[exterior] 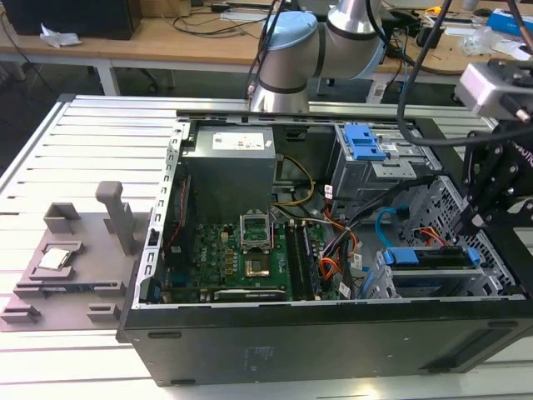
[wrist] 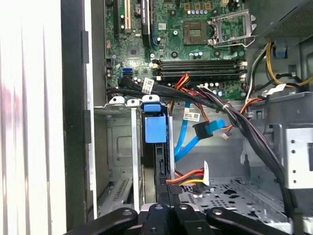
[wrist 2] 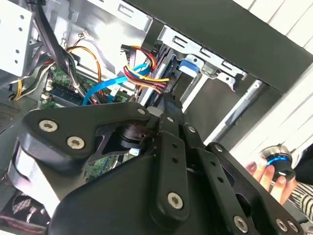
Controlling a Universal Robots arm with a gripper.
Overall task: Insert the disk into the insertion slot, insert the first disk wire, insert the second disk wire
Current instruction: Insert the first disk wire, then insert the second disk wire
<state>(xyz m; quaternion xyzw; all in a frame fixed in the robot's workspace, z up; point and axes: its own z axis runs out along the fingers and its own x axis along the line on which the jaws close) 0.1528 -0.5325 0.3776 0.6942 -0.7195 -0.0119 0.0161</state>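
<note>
Blue plastic first: the disk [exterior: 429, 258], clipped in its bright blue carrier, stands on edge down in the insertion slot [exterior: 376, 283] at the exterior view's right, and the gripper [exterior: 476, 223] hangs right over one end of it. The first wrist view looks straight along the disk's edge, the bay's metal wall beside it, and there the jaws are pinched shut over the disk's near edge. That same view picks out the second disk wire [wrist: 185, 139] running just beside the carrier, its plug off the disk, and the first disk wire [wrist: 188, 175] curving out near the gripper. The second wrist view adds a person's hand [wrist 2: 266, 174] outside the case [exterior: 333, 342], on a knob [wrist 2: 279, 161] with a blue ring.
</note>
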